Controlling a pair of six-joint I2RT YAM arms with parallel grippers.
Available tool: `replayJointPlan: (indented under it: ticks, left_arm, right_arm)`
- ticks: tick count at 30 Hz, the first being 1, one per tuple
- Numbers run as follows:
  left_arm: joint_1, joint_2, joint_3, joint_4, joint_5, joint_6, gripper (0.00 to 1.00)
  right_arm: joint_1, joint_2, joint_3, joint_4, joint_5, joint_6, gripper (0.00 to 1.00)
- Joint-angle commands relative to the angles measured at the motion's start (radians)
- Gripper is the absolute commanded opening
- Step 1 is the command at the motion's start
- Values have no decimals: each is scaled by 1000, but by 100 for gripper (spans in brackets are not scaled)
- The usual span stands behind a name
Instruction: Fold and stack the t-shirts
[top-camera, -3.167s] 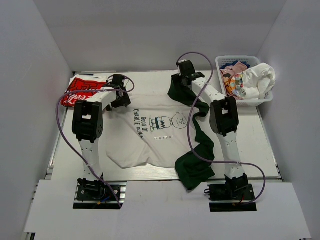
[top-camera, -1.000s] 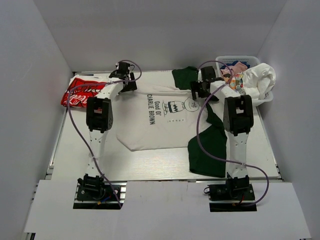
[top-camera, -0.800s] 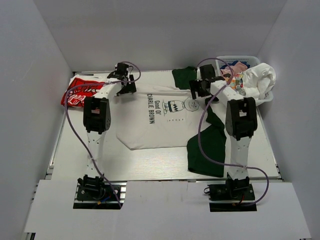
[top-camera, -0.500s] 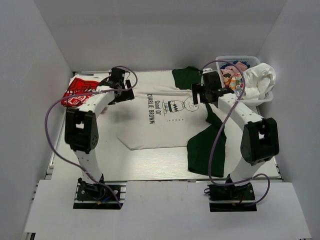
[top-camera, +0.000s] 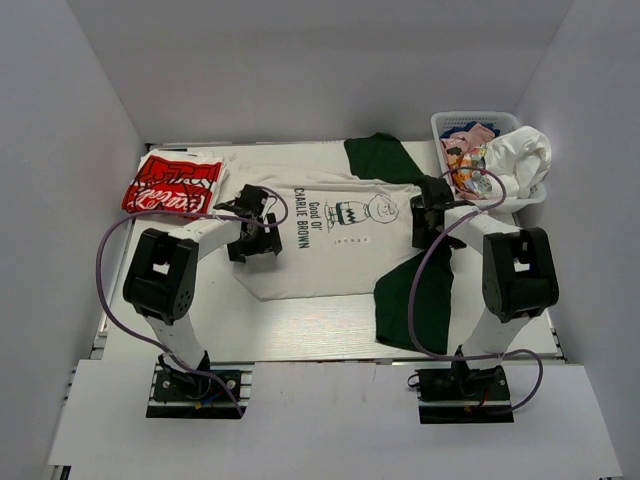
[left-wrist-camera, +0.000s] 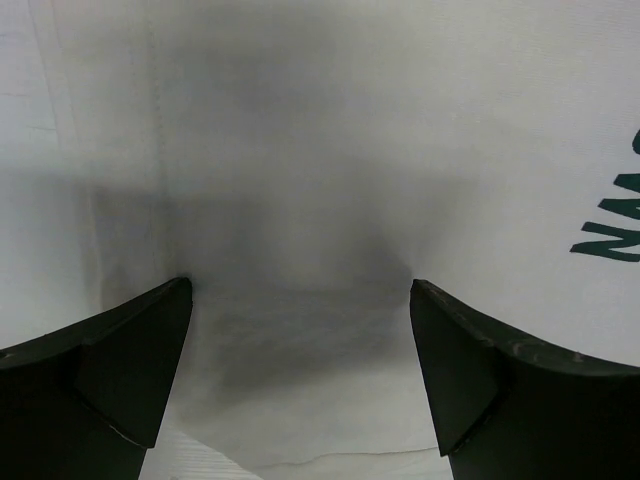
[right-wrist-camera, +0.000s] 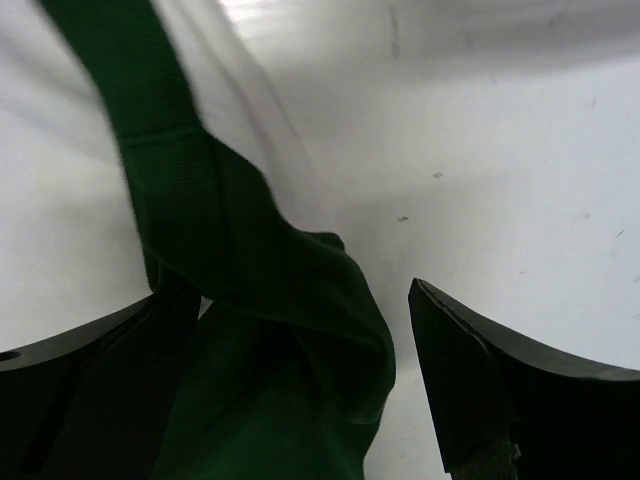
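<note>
A white t-shirt with a cartoon boy and dark text (top-camera: 330, 235) lies spread flat mid-table. Its dark green sleeves lie at its right side, one toward me and one at the far edge. A folded red-and-white t-shirt (top-camera: 172, 185) lies at the far left. My left gripper (top-camera: 255, 237) is open and empty, low over the white shirt's left part (left-wrist-camera: 320, 200). My right gripper (top-camera: 430, 215) is open over a fold of the white shirt's green part (right-wrist-camera: 270, 330), which lies between its jaws without being gripped.
A white lattice basket (top-camera: 452, 117) at the far right holds several crumpled shirts, a white one hanging over its edge (top-camera: 520, 160). Bare wood-grain table (top-camera: 300, 325) shows at the near edge. White walls enclose the table on three sides.
Both grippers have let go of the white shirt's far edge and drawn back toward me, the left to its left side, the right over its green part. The white shirt lies flat.
</note>
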Motion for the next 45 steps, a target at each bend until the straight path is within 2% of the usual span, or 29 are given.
replayJointPlan:
  ticks: [1,5,8,13,17,21,27,30,34,37,40,41,43,44,45]
  left_arm:
    - [-5,-5,-18,23,-25,-17,100]
    - [-5,34,-18,0,-65,-29,100]
    - [4,55,-18,-9,-89,-39,100]
    - [4,45,0,-19,-108,-39,100]
    - [-5,-41,35,-72,-118,-39,100]
    - [-5,-199,11,-170,-184,-118,100]
    - [-5,-421,-252,-212,-130,-333,100]
    - [-5,-445,-351,-160,-87,-374,100]
    - [-5,-425,-374,-88,-86,-385,97]
    - [-5,-367,-356,-65,-105,-385,90]
    - [-5,-301,-336,-45,-128,-385,73]
    - [-5,-285,-323,-45,-141,-385,56]
    - [-5,-242,-294,-45,-142,-375,39]
    - [-5,-233,-271,-54,-151,-364,25]
    - [-5,-233,-259,-71,-151,-364,0]
  right_arm:
    - [-106,-29,-40,-4,13,93,90]
    - [-203,-37,-43,-29,-21,152,90]
    - [-281,-84,-67,-3,-103,157,90]
    - [-332,-210,-83,-16,-234,128,90]
    - [-258,-352,-124,5,-381,117,90]
    - [-125,-468,-164,8,-378,134,90]
    - [-22,-578,-283,22,-368,163,90]
    - [-4,-598,-322,23,-369,162,90]
    - [16,-601,-334,20,-391,146,90]
    - [18,-605,-351,32,-408,142,90]
    - [21,-611,-357,36,-406,142,90]
    - [24,-612,-357,36,-405,140,90]
    - [27,-618,-363,36,-408,142,90]
    - [26,-620,-363,40,-406,143,90]
    - [26,-620,-360,40,-411,140,90]
